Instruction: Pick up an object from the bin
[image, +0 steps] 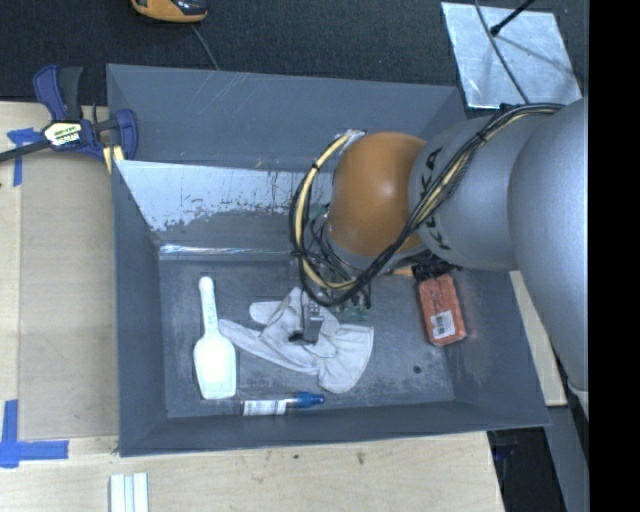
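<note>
Arm (500, 190) over white cloth (345, 362) | bin (135, 320) also: scoop (214, 362), marker (280, 404), red packet (441, 310)

We take this for a robotics lab or test bench, not a home or a shop. A heavy grey robot arm (520, 190), with an orange cover (375, 190) and looped cables (305, 215) at its wrist, reaches in from the right over a grey metal bin (140, 300). In the bin lie unrelated odds: a white scoop (214, 360) at the left, a crumpled white cloth (340, 362) in the middle, a marker (280, 405) along the near wall and a red-brown packet (441, 308) at the right.
</note>
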